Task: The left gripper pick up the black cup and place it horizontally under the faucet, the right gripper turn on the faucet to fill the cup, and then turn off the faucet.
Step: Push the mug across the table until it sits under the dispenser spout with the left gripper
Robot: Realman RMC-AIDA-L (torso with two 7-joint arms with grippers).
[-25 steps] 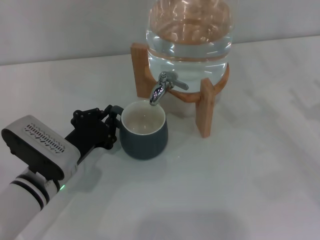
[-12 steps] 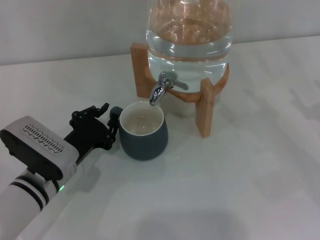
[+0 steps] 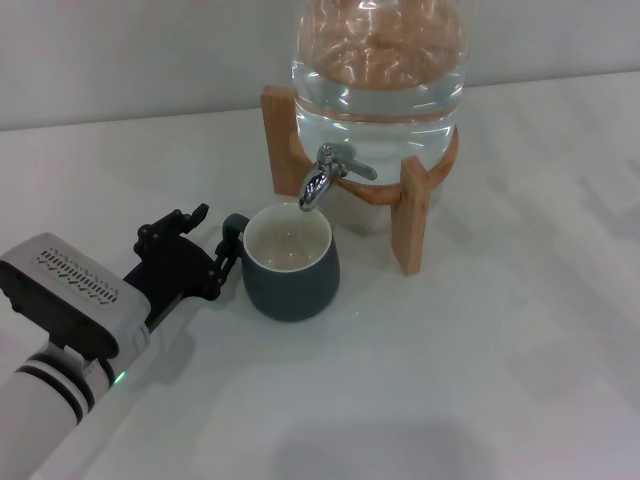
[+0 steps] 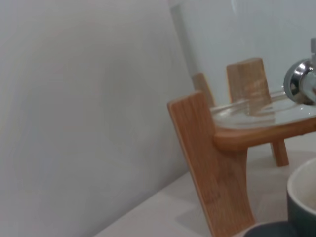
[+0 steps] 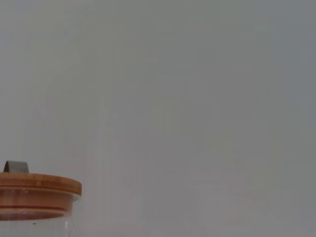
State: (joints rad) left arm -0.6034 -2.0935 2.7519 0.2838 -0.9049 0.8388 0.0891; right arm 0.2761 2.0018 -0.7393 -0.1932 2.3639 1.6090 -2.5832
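Note:
The black cup [image 3: 290, 275] stands upright on the white table with its cream inside showing, right below the nozzle of the chrome faucet [image 3: 322, 178]. The faucet is fitted to the clear glass jar [image 3: 378, 70] of water. My left gripper [image 3: 210, 236] is open just to the left of the cup, its prongs spread near the small handle [image 3: 233, 223] and holding nothing. In the left wrist view the cup's rim [image 4: 302, 197] and the faucet [image 4: 302, 81] show at the edge. The right gripper is out of view.
The jar rests on a wooden stand [image 3: 412, 215] whose legs flank it; one leg shows large in the left wrist view [image 4: 212, 163]. The right wrist view shows only the jar's wooden lid [image 5: 34, 193] against a grey wall. The white table [image 3: 500, 350] stretches to the right and front.
My left gripper has opened its prongs off the cup's handle and drawn back a little to the left. The cup has stayed under the faucet.

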